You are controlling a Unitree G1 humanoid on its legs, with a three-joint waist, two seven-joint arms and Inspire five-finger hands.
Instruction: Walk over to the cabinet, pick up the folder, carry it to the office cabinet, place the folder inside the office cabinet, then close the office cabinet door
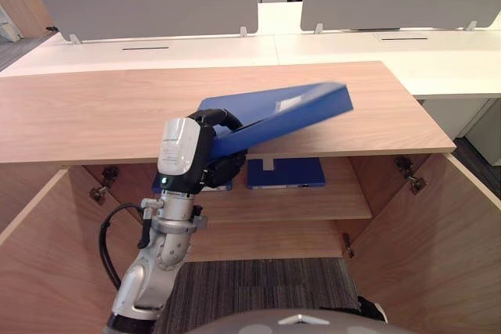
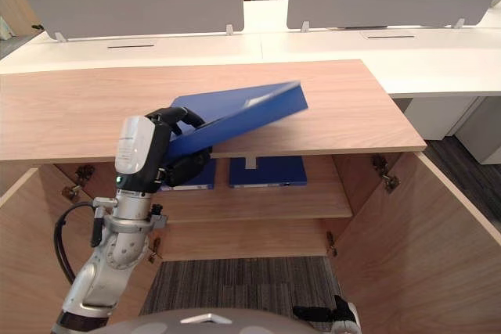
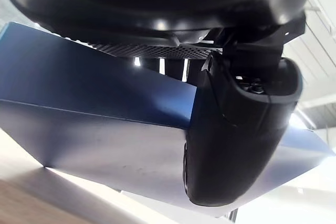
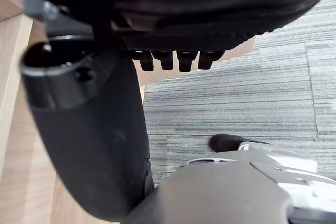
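A blue folder (image 1: 274,111) is tilted over the front edge of the wooden cabinet top (image 1: 94,107), its right end raised. My left hand (image 1: 215,162) grips its lower near end just in front of the cabinet opening, fingers over the top face and thumb (image 3: 236,129) underneath. The folder's blue cover (image 3: 94,93) lies against the palm in the left wrist view. My right hand (image 4: 89,129) hangs low over grey carpet beside a wooden panel, its fingers relaxed and holding nothing.
Both cabinet doors stand open, the left door (image 1: 39,256) and the right door (image 1: 438,240). On the inner shelf (image 1: 337,205) lie two more blue folders (image 1: 286,172). White desks with grey dividers (image 1: 149,1) stand behind the cabinet.
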